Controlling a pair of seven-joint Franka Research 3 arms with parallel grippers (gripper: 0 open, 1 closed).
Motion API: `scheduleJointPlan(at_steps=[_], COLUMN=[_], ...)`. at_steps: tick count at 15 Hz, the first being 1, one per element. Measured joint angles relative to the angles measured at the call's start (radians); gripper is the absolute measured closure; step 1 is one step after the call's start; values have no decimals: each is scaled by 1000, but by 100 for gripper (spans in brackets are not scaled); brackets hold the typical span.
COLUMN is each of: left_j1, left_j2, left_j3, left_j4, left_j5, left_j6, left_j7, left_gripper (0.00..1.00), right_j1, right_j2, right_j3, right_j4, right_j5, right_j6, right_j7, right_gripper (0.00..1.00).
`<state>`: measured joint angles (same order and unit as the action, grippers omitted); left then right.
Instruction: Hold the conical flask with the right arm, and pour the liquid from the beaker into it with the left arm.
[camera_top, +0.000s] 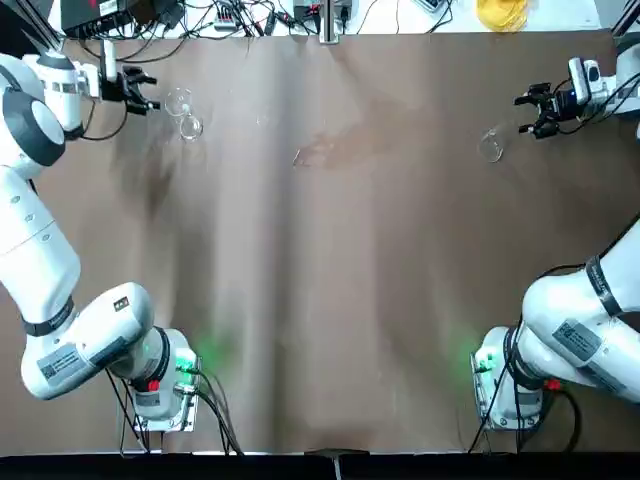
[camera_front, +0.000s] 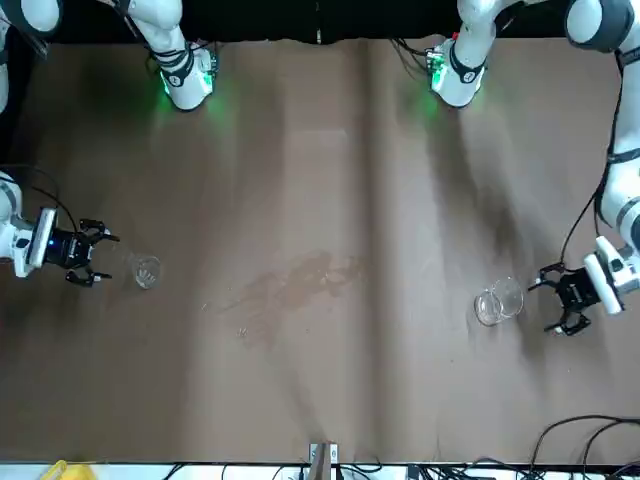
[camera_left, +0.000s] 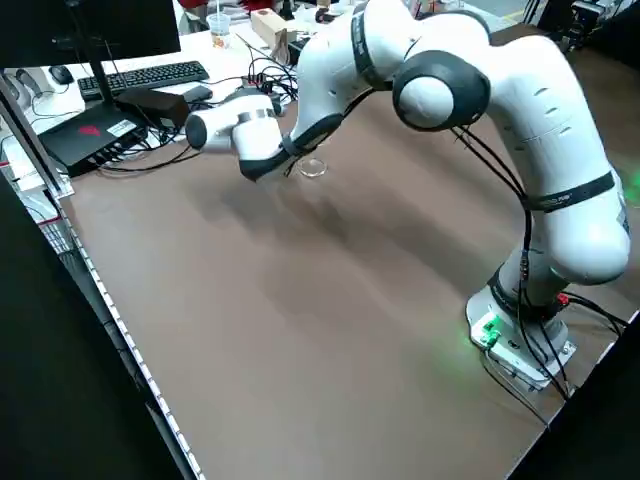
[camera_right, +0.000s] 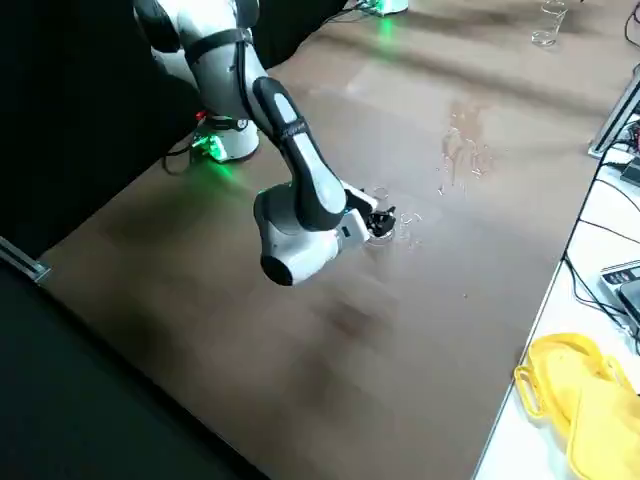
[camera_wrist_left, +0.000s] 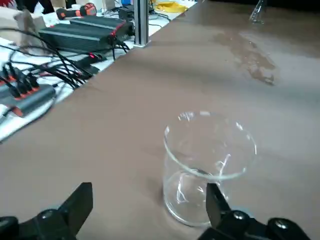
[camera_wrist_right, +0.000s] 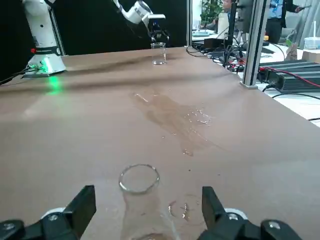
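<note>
Beaker upright on table, far left; left gripper just left of it. Conical flask on table, far right; right gripper just right of it. Spill on tabletop between vessels.

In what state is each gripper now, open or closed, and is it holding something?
Left gripper: open, holding nothing.
Right gripper: open, holding nothing.

Brown tabletop: beaker, conical flask, wet patch.
</note>
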<state>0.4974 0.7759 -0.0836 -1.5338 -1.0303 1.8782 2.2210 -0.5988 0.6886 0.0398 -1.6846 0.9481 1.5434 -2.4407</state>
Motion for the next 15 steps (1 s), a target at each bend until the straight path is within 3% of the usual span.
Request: scheduleJointPlan(at_steps=[10, 15], left_j1=[0, 20], left_j2=[105, 139], left_j3=[-13, -1], left_j4=[4, 3], left_j5=[-180, -182], left_j6=[-70, -96], left_j7=[218, 227], left_gripper=[0, 0], right_j1=[0, 10], right_j2=[36, 48], right_j3=[5, 13], right_j4=[-1, -13], right_j5=[2, 2], right_j6=[-15, -38], right_j7=[-95, -103], right_gripper=[16, 22])
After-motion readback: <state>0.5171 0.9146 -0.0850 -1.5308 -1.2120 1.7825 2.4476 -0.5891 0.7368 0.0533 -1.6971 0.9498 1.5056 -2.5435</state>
